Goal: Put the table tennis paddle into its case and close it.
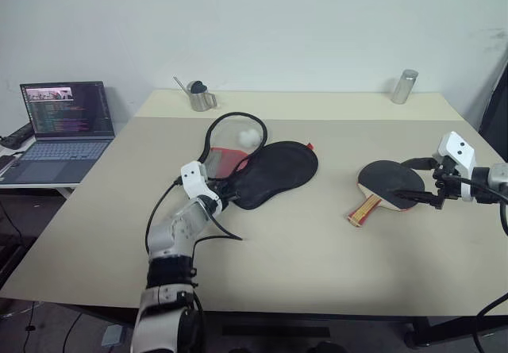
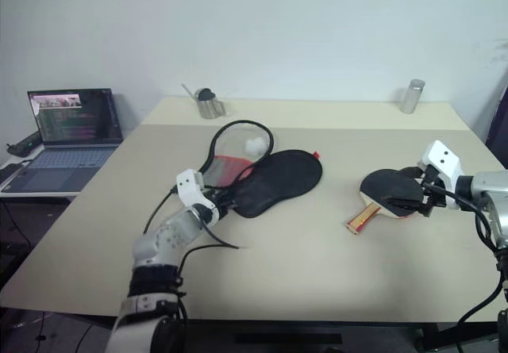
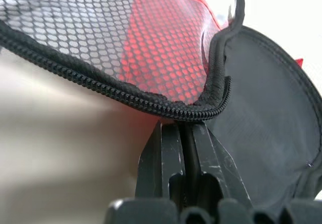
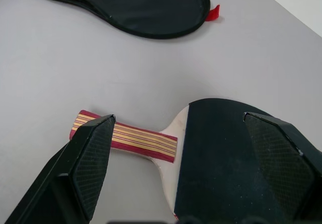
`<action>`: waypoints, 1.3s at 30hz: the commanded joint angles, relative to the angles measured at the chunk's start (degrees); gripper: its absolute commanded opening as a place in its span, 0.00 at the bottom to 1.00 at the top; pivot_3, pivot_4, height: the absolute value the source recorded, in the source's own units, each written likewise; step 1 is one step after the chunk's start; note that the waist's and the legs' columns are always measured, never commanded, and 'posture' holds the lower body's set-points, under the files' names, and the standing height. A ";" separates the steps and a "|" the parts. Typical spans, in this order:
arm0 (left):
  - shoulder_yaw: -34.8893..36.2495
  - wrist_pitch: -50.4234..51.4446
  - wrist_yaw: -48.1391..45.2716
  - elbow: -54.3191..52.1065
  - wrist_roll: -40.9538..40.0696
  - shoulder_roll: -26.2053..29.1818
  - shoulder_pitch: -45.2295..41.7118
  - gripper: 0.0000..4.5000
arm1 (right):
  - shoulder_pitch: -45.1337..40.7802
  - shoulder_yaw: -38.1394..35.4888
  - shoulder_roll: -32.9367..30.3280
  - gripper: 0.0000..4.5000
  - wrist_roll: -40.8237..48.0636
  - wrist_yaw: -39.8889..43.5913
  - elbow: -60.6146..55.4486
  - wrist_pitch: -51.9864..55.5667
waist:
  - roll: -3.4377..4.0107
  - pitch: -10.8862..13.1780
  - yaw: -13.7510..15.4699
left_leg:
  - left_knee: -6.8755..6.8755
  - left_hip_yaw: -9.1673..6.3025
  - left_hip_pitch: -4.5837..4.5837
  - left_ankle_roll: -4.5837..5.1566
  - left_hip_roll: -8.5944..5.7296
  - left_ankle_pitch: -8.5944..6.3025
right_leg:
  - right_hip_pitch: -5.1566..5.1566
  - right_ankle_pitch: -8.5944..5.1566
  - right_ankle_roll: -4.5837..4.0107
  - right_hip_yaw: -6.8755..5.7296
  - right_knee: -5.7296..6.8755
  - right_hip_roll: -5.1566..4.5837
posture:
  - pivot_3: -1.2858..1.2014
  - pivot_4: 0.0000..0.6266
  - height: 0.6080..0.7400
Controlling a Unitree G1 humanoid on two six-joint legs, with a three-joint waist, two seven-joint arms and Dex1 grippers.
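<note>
The case [image 1: 274, 170] lies unzipped in the middle of the table, its black half flat and its red mesh flap [image 3: 151, 43] raised on the zip edge. My left gripper [image 1: 228, 200] is shut on the zip edge at the case's narrow end, as the left wrist view shows [image 3: 183, 128]. A white ball [image 1: 249, 136] sits by the raised flap. The table tennis paddle [image 1: 389, 180] rests black face up to the right, its striped handle [image 4: 133, 138] pointing toward the case side. My right gripper [image 4: 176, 118] stands open over it, one finger above the handle, the other above the blade.
A laptop [image 1: 63, 127] sits open on a low side table at the left. A metal cup [image 1: 200, 97] and a metal canister [image 1: 404, 86] stand along the table's back edge. The beige tabletop [image 1: 317, 266] stretches toward the front edge.
</note>
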 commanded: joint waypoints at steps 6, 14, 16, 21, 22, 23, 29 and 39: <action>-5.38 -4.21 9.76 -12.85 4.92 -7.38 5.73 0.01 | 0.03 -1.92 -1.65 1.00 1.19 0.34 -2.09 0.65 | -0.01 -0.01 0.37 | 0.01 0.06 0.01 0.00 0.00 0.00 | 0.03 0.01 0.02 0.04 -0.01 0.00 | 0.52 0.24 1.00; -7.23 -11.50 17.43 -1.74 11.12 -12.50 -0.32 0.01 | -0.80 -1.31 -1.99 1.00 0.79 1.14 -1.78 0.93 | -0.03 -0.01 0.98 | 0.03 0.14 0.02 0.01 0.00 0.00 | 0.06 0.04 0.06 0.05 -0.02 0.00 | 0.52 0.24 1.00; -7.85 -12.58 17.62 1.01 11.73 -13.64 -1.87 0.01 | -0.99 -1.20 -1.94 1.00 0.71 1.23 -1.88 0.96 | -0.04 0.00 1.17 | 0.03 0.16 0.02 0.01 0.00 0.00 | 0.06 0.04 0.07 0.06 -0.02 0.00 | 0.52 0.24 1.00; -9.13 -14.33 14.83 6.13 11.44 -14.10 -4.88 0.01 | -1.09 -1.31 -2.02 1.00 0.69 1.43 -2.04 0.85 | -0.04 0.00 1.29 | 0.03 0.17 0.02 0.01 0.00 0.00 | 0.05 0.05 0.07 0.06 -0.03 0.00 | 0.52 0.24 1.00; -9.10 -14.45 14.05 7.25 11.04 -14.06 -5.53 0.01 | -1.07 -1.34 -2.02 1.00 0.68 1.43 -2.00 0.78 | -0.04 0.00 1.32 | 0.04 0.17 0.02 0.01 -0.01 0.00 | 0.05 0.05 0.07 0.06 -0.03 0.00 | 0.52 0.24 1.00; -9.04 -14.09 12.87 8.39 10.33 -14.11 -6.23 0.01 | -0.98 -1.42 -2.05 1.00 0.70 1.42 -2.05 0.73 | -0.04 0.00 1.33 | 0.05 0.16 0.01 0.01 -0.01 0.01 | 0.05 0.05 0.08 0.05 -0.03 0.00 | 0.52 0.24 1.00; -10.02 -9.49 5.60 14.89 8.19 -12.98 -9.89 0.01 | -0.65 -1.67 -2.03 1.00 0.86 1.18 -2.62 0.87 | -0.03 -0.01 1.37 | 0.05 0.16 0.00 0.01 -0.02 0.01 | 0.05 0.05 0.09 0.05 -0.04 0.00 | 0.52 0.24 1.00; -8.56 -11.27 3.05 15.58 8.90 -10.10 -10.93 0.01 | 0.26 -2.12 -2.37 1.00 1.01 0.85 -3.06 1.11 | -0.05 -0.03 1.33 | 0.05 0.15 -0.01 0.01 -0.02 0.01 | 0.05 0.06 0.10 0.04 -0.07 -0.01 | 0.52 0.24 1.00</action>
